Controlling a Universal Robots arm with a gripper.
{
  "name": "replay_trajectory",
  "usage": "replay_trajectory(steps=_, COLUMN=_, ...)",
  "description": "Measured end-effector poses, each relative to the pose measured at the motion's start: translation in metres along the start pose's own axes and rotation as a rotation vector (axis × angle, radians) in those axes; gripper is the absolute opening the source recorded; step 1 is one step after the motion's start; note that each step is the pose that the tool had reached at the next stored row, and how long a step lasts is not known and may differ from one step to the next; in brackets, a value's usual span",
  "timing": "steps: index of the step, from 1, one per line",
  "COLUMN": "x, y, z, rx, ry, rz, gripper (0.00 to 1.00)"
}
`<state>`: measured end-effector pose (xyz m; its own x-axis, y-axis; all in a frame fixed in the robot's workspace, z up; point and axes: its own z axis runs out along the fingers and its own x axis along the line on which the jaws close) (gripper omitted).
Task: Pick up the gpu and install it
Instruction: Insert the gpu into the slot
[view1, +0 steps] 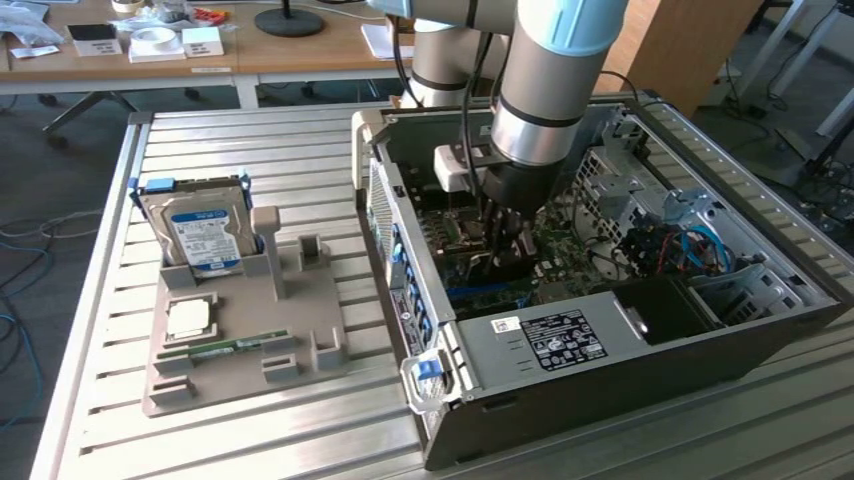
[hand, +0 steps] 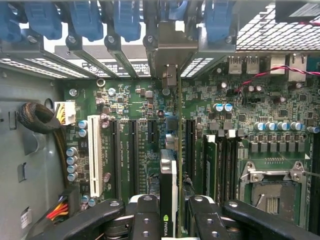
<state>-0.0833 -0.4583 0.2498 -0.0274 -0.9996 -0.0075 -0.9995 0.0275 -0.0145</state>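
Observation:
The gpu (hand: 170, 185) appears edge-on in the wrist view as a thin card with a green board edge and a black face. It stands upright over the black expansion slots of the motherboard (hand: 135, 115). Its silver end bracket (hand: 172, 50) reaches up to the case's rear slot openings. My gripper (hand: 172, 220) is shut on the card, one black finger (hand: 145, 215) on each side of it. In the exterior view, my gripper (view1: 511, 238) reaches straight down into the open computer case (view1: 601, 350), above the motherboard.
Blue slot latches (hand: 85, 20) line the case's rear wall, with a white slot (hand: 93, 155) and an empty CPU socket (hand: 272, 195) on either side of the card. On the exterior view's left, a grey holder (view1: 287, 330) carries a hard drive (view1: 200, 230), a CPU (view1: 187, 318) and a RAM stick (view1: 227, 348).

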Motion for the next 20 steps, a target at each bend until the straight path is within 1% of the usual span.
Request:
replay_trajectory(steps=11, x=0.0000, y=0.0000, z=0.0034, rx=-0.0001, ry=0.0002, rz=0.000, gripper=0.27)
replay_trajectory(steps=20, x=0.0001, y=0.0002, z=0.0042, rx=0.0000, ry=0.0001, rz=0.000, gripper=0.27)
